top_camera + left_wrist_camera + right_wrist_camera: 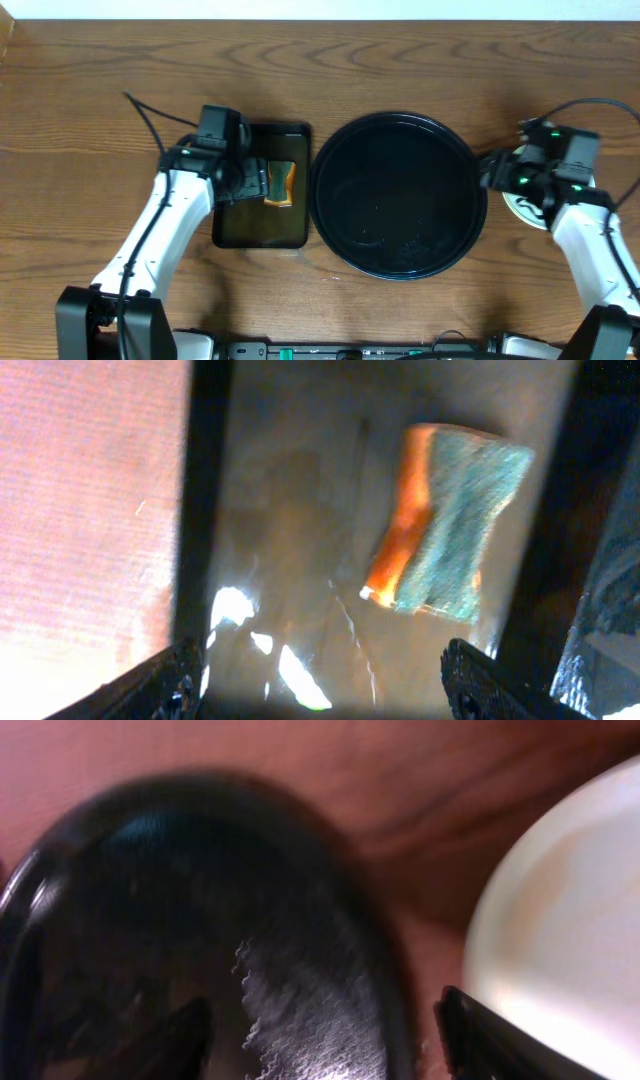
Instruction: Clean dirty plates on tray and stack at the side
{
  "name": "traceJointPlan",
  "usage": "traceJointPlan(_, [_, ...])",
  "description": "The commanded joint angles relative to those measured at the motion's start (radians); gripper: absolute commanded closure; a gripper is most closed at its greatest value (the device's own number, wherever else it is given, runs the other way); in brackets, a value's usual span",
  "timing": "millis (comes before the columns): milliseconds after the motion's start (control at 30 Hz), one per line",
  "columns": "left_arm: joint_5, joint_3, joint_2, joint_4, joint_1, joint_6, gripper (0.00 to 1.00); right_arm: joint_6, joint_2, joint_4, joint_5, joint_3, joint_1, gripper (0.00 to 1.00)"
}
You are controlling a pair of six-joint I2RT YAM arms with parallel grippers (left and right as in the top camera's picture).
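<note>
Your left claw (330,685) hangs with its fingers spread wide, gripping nothing, over one small rectangular tray (258,228). One orange-and-green sponge (450,520) lies free in that tray, just ahead of the tips. Your right claw (335,1035) is likewise spread and empty. One round black tray (400,195) sits mid-table. You can see one pale plate (560,930) on the wood just beside its right rim; whether others lie beneath it cannot be told.

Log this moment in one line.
left gripper: open, by sponge in rectangular tray | right gripper: open, by pale plate beside round tray | round tray: bare
</note>
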Motion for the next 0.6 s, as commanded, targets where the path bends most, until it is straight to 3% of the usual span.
traceJointPlan(0, [-0.005, 0.034, -0.008, -0.100, 0.025, -0.024, 0.23, -0.026, -0.019, -0.098, 0.070, 0.014, 0.075, 0.01])
traceJointPlan(300, [0.014, -0.004, -0.070, -0.219, 0.024, -0.028, 0.23, 0.038, -0.210, -0.333, 0.170, 0.013, 0.111, 0.01])
traceJointPlan(567, [0.021, -0.088, -0.322, -0.189, 0.023, -0.024, 0.23, 0.025, -0.506, -0.365, 0.208, -0.045, 0.111, 0.01])
